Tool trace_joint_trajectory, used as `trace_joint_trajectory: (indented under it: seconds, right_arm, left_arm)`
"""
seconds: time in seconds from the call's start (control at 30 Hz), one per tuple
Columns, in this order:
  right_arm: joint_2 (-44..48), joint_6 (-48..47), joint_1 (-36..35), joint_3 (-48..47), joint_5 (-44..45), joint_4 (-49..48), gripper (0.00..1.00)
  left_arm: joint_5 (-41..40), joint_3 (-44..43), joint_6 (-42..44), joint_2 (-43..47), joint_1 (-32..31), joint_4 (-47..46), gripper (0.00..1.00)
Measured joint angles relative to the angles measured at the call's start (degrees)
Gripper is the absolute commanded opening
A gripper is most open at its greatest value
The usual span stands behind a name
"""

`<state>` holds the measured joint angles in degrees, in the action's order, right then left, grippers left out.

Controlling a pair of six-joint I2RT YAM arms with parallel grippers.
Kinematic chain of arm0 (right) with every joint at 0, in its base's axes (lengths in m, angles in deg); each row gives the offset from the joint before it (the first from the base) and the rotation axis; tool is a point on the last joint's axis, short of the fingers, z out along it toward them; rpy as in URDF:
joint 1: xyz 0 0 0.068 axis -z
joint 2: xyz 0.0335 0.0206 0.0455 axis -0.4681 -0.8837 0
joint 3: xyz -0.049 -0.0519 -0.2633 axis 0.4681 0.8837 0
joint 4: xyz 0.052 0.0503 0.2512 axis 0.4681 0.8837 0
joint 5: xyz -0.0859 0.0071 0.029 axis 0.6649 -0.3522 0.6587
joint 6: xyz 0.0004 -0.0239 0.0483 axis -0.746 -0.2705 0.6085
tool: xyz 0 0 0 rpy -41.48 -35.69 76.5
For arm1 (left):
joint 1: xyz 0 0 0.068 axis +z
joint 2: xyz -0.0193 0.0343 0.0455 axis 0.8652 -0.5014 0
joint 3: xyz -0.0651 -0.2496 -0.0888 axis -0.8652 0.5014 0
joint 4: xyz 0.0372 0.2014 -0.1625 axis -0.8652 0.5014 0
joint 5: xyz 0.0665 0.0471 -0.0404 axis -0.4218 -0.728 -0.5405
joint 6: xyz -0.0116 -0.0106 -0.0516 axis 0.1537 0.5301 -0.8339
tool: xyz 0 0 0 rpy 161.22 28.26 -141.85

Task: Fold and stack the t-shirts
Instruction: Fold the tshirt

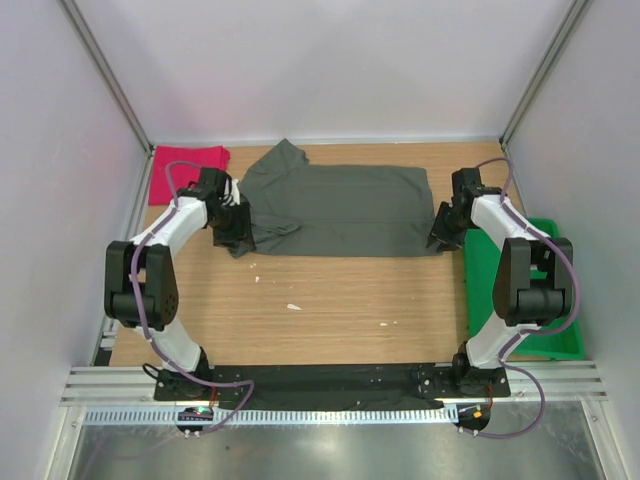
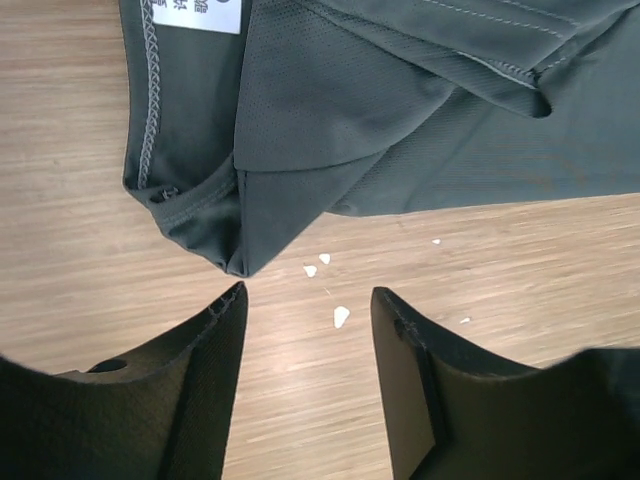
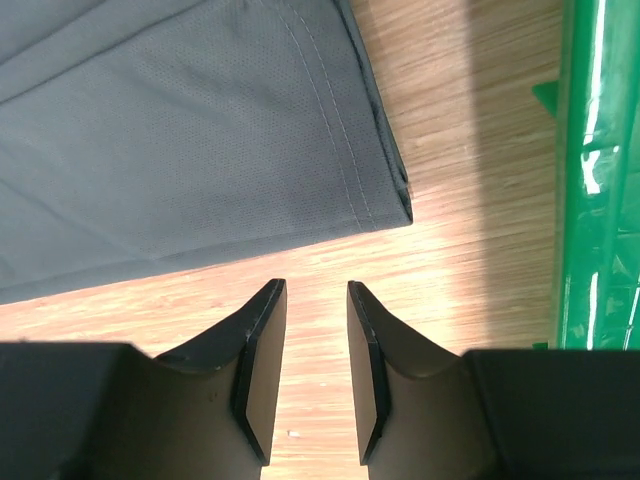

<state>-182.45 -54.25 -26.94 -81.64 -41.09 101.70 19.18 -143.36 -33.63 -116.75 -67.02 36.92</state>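
Note:
The dark grey-olive t-shirt (image 1: 340, 205) lies folded lengthwise across the back of the table, one sleeve sticking out toward the rear. Beside its left end, my left gripper (image 1: 238, 235) stands open. In the left wrist view the shirt's corner (image 2: 240, 255) sits just past the left gripper (image 2: 308, 292), with only bare wood between the jaws. At the shirt's right end my right gripper (image 1: 443, 238) is open, narrower. Its wrist view shows the hemmed corner (image 3: 395, 200) just beyond the right gripper (image 3: 315, 285), apart from it. The pinkish-red t-shirt (image 1: 188, 172) lies folded at the back left.
A green plastic tray (image 1: 545, 290) stands along the table's right side, close to the right arm; its wall (image 3: 600, 170) fills the right edge of the right wrist view. Small white flecks (image 2: 341, 316) lie on the wood. Walls enclose the table on three sides.

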Motion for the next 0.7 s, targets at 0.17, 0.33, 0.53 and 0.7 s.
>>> trace_joint_trajectory:
  seconds: [0.17,0.33,0.53,0.7]
  right_arm:
    - [0.0,0.0,0.3,0.2,-0.1,-0.2,0.34]
    - [0.0,0.1,1.5,0.3,0.0,-0.5,0.34]
    - [-0.3,0.8,3.3,1.7,0.0,-0.9,0.34]
    - [-1.4,1.2,3.7,1.9,0.0,-1.0,0.35]
  left_arm:
    - [-1.0,-0.3,2.6,-2.9,0.0,-0.3,0.49]
    - [-2.6,-0.3,4.1,-3.6,0.0,-0.2,0.5]
    - [-2.8,-0.3,4.4,-3.6,0.0,-0.2,0.48]
    - [-2.7,-0.3,4.4,-4.4,0.0,-0.4,0.43]
